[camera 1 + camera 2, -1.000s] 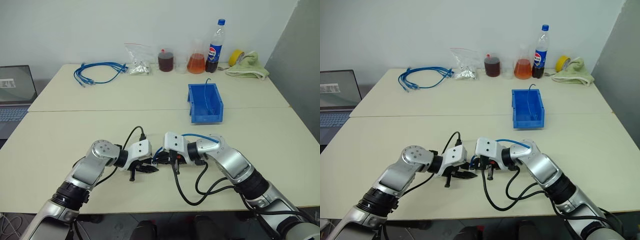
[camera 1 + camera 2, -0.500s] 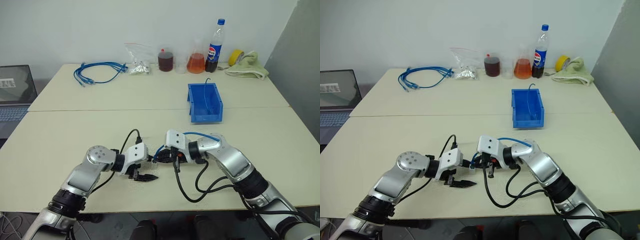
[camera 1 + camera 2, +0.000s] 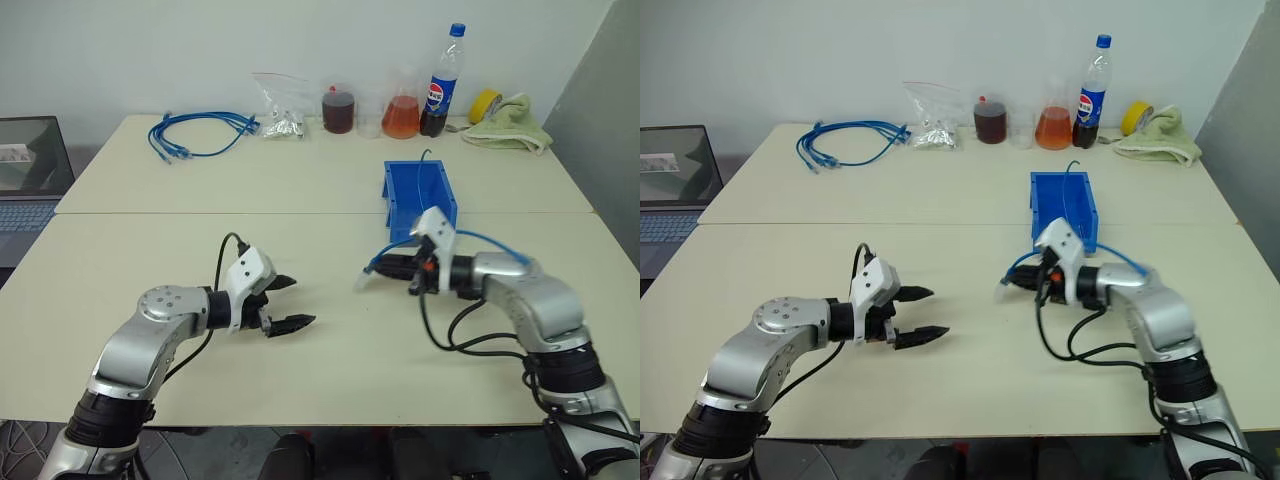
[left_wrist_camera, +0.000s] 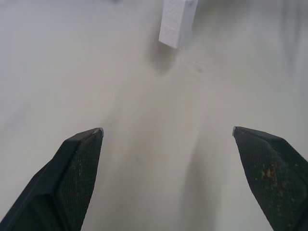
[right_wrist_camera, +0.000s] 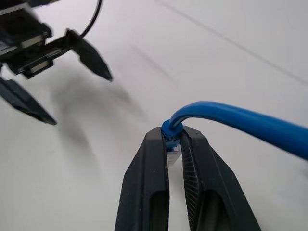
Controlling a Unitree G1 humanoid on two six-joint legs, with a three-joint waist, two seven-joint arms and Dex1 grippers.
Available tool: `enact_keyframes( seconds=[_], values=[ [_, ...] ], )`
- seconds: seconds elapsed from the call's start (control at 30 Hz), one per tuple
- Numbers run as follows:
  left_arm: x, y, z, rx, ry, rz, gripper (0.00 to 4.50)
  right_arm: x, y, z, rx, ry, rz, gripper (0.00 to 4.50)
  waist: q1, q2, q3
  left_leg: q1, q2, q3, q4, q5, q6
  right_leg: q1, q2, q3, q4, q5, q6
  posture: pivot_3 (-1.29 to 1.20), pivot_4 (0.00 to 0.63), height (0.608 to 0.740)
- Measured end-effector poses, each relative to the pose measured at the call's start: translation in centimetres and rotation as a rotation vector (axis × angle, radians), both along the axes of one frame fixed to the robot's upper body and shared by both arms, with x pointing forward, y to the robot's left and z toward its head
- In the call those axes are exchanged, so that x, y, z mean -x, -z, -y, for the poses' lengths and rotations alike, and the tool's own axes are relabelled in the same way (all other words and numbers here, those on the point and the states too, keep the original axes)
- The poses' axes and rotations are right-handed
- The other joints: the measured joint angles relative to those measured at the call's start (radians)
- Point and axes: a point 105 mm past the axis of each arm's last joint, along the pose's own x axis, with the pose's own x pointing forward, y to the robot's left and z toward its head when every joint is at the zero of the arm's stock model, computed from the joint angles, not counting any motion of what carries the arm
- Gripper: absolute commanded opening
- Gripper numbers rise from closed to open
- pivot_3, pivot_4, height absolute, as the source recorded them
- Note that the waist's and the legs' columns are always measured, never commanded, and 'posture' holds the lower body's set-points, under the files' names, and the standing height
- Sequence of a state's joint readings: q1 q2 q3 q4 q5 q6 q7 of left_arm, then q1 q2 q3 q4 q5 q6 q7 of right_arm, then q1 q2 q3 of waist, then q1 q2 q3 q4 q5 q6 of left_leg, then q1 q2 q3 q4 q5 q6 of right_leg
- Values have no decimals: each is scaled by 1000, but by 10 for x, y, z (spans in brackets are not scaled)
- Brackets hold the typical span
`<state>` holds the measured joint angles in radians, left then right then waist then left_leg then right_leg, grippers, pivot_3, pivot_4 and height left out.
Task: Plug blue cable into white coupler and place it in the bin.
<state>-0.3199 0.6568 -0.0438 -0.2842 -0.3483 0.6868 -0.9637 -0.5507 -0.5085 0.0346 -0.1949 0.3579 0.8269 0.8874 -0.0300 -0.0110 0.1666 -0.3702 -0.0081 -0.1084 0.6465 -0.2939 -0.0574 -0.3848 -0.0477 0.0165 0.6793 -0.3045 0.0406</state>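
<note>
- Our left tool (image 3: 283,304) hovers above the surface (image 3: 320,200) with its two black fingers spread wide and nothing between them.
- Our right tool (image 5: 174,144) is pinched tight on the cable (image 3: 480,238) right at its plug end — the wrist view shows the blue boot squeezed between the fingertips, with the cable arching away from it.
- In the head views the cable loops from that grip back over our right forearm, and the same cable curves down toward the coupler (image 3: 1002,292).
- The coupler — a small white block — hangs at the cable's front end, off the surface, between our two tools and nearer the right one. We also see it in the left wrist view (image 4: 177,23), ahead of the open fingers and well apart from them.
- The bin (image 3: 420,190) stands just beyond our right tool, with a thin blue cable sticking up out of it.
- At the far edge lie a coil of cables (image 3: 198,134), a clear bag (image 3: 280,105), a jar of dark liquid, a clear beaker, a flask and a cola bottle (image 3: 441,80).
</note>
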Motion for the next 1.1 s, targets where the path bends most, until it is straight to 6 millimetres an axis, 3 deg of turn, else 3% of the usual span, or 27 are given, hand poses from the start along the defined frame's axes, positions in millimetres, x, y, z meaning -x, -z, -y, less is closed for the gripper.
enact_keyframes(
  seconds=[0.13,0.23,0.4,0.53,0.7,0.77,1.1],
  values=[
    [-22,-31,26,27,-28,140,4500,-23,-47,32,-70,128,76,109,-1,0,1,1,1,3,0,0,0,0,1,0,0,0,0,0,150,740],
    [-29,-43,43,48,-7,175,4500,-41,-61,54,-94,211,70,109,-4,0,1,1,1,5,0,0,0,0,2,0,0,0,0,0,150,740],
    [-35,-48,63,69,24,178,4500,-71,-62,72,-130,299,16,109,-10,-1,1,0,1,9,-1,0,0,-1,2,2,0,0,0,0,150,740],
    [-43,-48,79,65,30,185,4500,-97,-49,67,-114,323,-31,109,-13,-1,2,-1,1,10,0,2,-4,-2,1,2,0,0,0,0,150,740],
    [-49,-53,89,73,17,211,4500,-113,-33,65,-49,361,-5,109,-12,-1,2,-5,0,10,1,3,-5,-5,-1,1,0,0,0,0,150,740],
    [-50,-53,91,71,8,219,4500,-118,-31,65,-27,374,28,815,-13,-1,2,-6,0,10,1,3,-5,-5,-2,1,0,0,0,0,150,740],
    [-53,-51,91,67,-18,223,4500,-129,-25,65,23,403,46,2972,-14,-1,2,-6,0,10,2,3,-6,-5,-3,1,0,0,0,0,150,740]
  ],
)
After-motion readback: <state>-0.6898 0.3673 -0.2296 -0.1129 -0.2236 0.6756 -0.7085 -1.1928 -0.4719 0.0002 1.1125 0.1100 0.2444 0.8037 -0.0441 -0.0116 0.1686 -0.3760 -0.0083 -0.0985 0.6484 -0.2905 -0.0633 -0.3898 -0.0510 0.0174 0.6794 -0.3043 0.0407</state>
